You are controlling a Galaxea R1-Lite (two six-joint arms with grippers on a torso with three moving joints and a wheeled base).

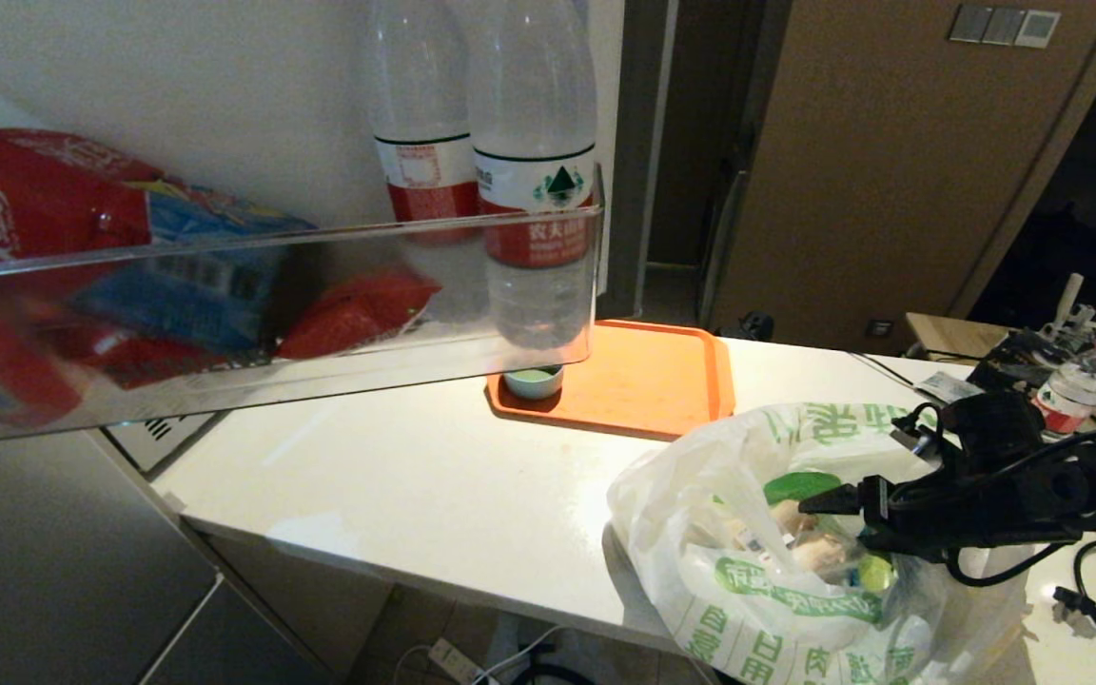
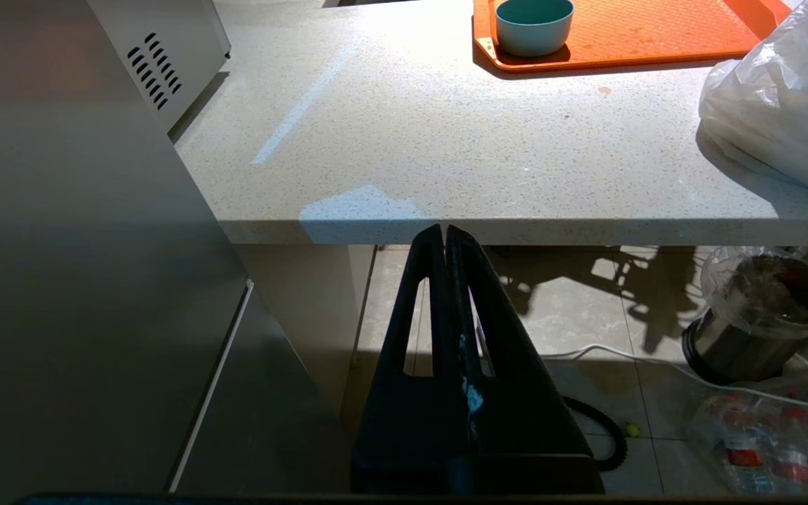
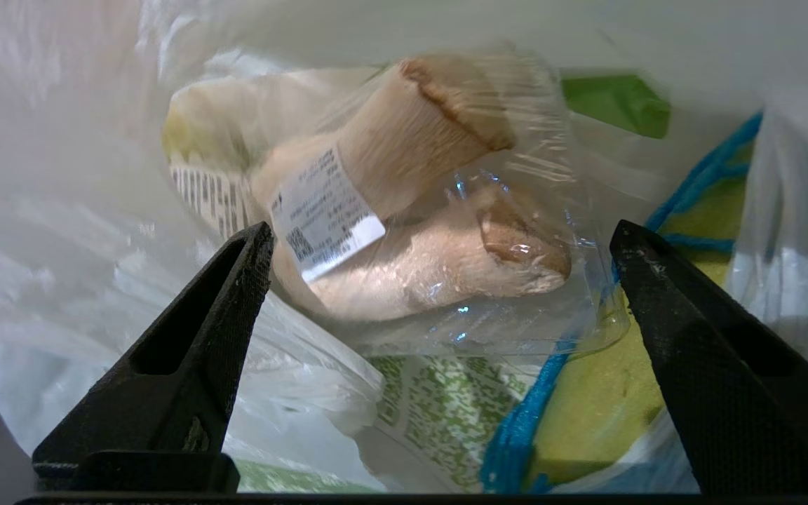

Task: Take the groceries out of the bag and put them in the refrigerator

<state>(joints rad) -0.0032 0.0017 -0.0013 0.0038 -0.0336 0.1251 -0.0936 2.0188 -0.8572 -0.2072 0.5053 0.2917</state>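
The white plastic bag [image 1: 757,609] with green characters stands open at the counter's front right. My right gripper [image 1: 833,523] reaches into its mouth, open and holding nothing. Between its spread fingers the right wrist view shows the groceries: a clear-wrapped pack of pale beige lumps [image 3: 411,273] with a white label, lying just beyond my right gripper [image 3: 442,231], and a yellow-green pack [image 3: 607,393] edged in blue. The refrigerator's open door shelf [image 1: 272,238] fills the upper left, above its grey steel front [image 1: 34,571]. My left gripper [image 2: 444,228] is shut and empty, parked below the counter edge.
The door shelf holds two red-labelled water bottles [image 1: 534,190] and red and blue packs [image 1: 44,209]. An orange tray [image 1: 662,381] with a small green bowl [image 1: 534,381] sits behind the bag. A red-capped bottle [image 1: 1081,381] and cables lie at right. A silver vented box [image 2: 165,63] stands on the counter's left.
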